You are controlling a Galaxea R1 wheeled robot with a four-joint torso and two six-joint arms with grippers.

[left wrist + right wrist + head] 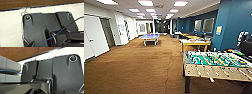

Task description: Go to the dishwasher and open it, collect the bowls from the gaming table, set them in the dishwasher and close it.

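Observation:
I am looking down a long carpeted games room. The dishwasher and the bowls are out of view. Beyond the foosball table, on the right, stands what looks like the gaming table (195,43): a pale top with a yellow edge and colourful items on it, too blurred to name. The left wrist view looks onto the robot's dark plate (41,26) against its white body. The right wrist view looks onto the same kind of plate (65,72), with brown carpet beyond.
A foosball table (216,65) with a green field stands close at the right. A blue ping-pong table (149,37) stands far ahead at centre. More yellow tables (190,36) line the blue right wall. White doors (92,37) are on the left. Brown carpet (139,65) stretches ahead.

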